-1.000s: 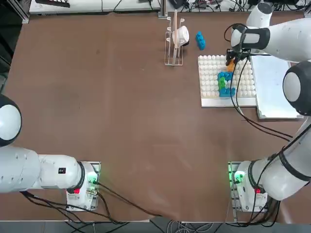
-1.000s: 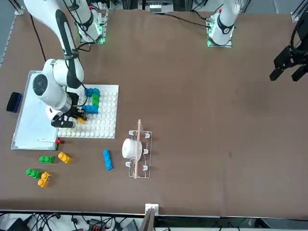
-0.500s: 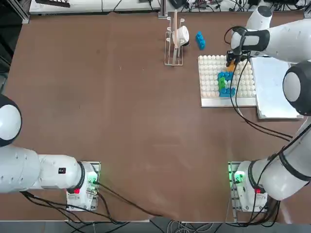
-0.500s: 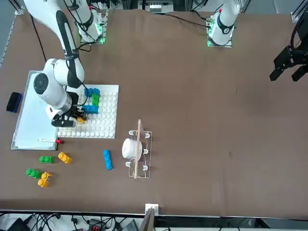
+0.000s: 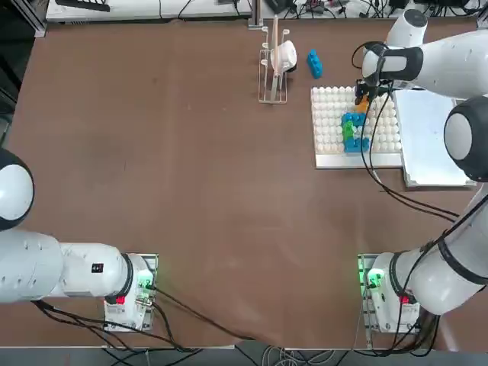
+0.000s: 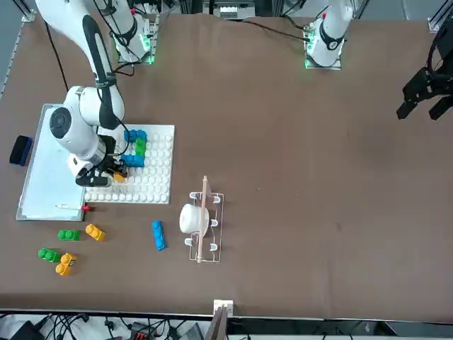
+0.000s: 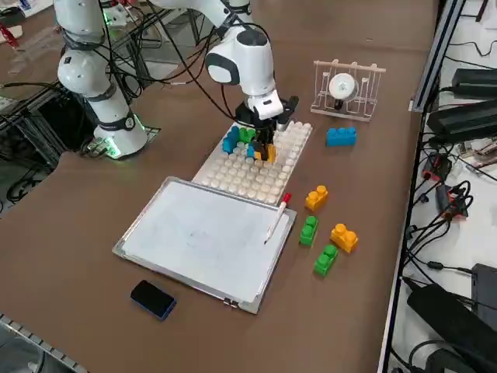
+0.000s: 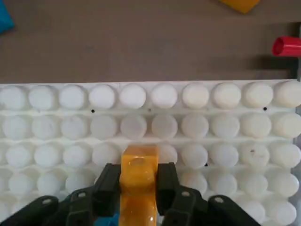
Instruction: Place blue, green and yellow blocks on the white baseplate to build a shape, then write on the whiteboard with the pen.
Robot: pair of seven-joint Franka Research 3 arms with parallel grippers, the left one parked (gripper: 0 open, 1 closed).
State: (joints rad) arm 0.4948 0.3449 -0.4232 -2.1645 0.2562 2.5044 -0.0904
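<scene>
My right gripper (image 5: 361, 97) is shut on a yellow block (image 8: 138, 176), held low over the white baseplate (image 5: 329, 131) near its far edge. In the wrist view the dark fingers (image 8: 109, 184) clamp the block on both sides, just above the studs. Beside it on the plate stand joined blue blocks (image 6: 134, 135) and a green block (image 6: 140, 146). The gripper (image 7: 266, 146) hides part of them in the right side view. The whiteboard (image 7: 203, 237) lies next to the plate, and the pen (image 7: 278, 215) rests on the board's edge with its red end toward the plate.
Loose blocks lie past the plate: a blue one (image 7: 341, 136), two yellow (image 7: 316, 197) (image 7: 344, 237) and two green (image 7: 309, 230) (image 7: 325, 259). A wire rack (image 5: 274, 57) with a white cup stands left of the plate. A dark eraser (image 7: 153, 299) lies beyond the whiteboard.
</scene>
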